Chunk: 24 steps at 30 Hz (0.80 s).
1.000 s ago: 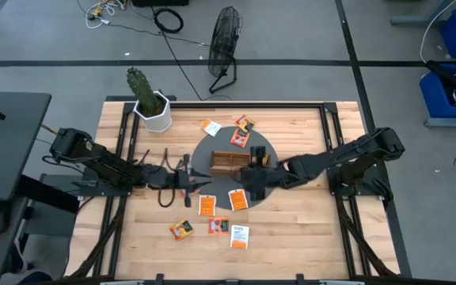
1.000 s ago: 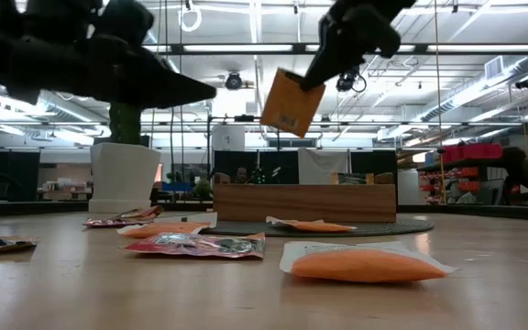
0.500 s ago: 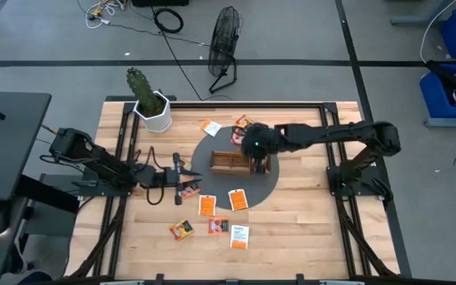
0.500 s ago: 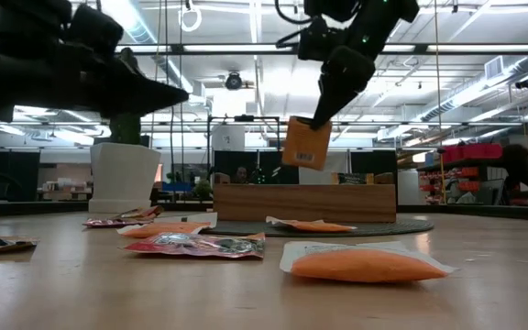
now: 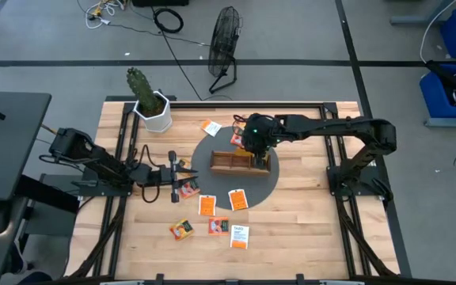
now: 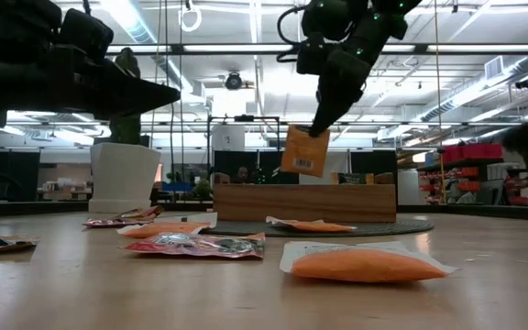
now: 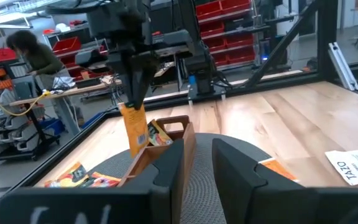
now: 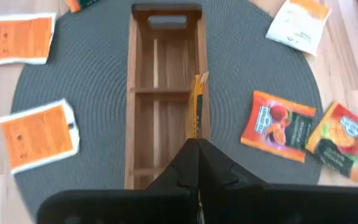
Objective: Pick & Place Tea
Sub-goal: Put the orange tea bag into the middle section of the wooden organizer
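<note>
Orange sachet (image 6: pixel 304 151) is held edge-down, pinched between the closed fingers of the right gripper (image 6: pixel 320 127), at frame centre above the wooden tray (image 6: pixel 304 202). Before release, the sachet should be aligned with a compartment, clear of the tray's wall. The left gripper (image 5: pixel 187 176), fingers parted, waits left of centre.

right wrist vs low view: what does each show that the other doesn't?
Right wrist only: the wooden tray's bare compartments from above, with the held orange sachet edge-on over its side wall.

Low only: the sachet's flat face hanging clear above the tray, and the left gripper waiting.

Both: the right gripper shut on the sachet, the grey mat, loose sachets.
</note>
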Motion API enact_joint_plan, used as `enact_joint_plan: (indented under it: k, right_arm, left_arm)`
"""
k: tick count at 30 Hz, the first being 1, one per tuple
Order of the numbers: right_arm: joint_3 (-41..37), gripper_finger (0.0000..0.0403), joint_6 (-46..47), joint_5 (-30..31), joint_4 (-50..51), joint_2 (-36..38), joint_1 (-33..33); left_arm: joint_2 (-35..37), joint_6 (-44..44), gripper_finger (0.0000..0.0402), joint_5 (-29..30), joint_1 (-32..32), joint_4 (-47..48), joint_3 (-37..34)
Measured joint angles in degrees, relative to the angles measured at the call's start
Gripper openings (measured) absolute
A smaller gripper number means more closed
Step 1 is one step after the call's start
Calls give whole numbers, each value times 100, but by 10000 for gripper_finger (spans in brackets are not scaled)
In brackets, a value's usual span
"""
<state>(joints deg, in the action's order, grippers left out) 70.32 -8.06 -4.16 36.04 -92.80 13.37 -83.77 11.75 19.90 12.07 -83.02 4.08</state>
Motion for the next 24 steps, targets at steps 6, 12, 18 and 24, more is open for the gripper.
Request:
enact_joint_plan:
  k: [6,12,18,24]
  right_arm:
    - [-2,0,-13,25,9,-240,-6]
    - [-2,0,-209,22,-94,-555,-7]
    - [-3,0,-235,259,-228,-794,-7]
    - [-4,9,-294,317,-241,-870,-4]
  left_arm:
    - [0,0,87,1,-2,-45,3]
    - [0,222,87,0,-2,-158,2]
    - [-1,236,87,0,-2,-153,4]
    - [-2,231,87,0,-2,-154,4]
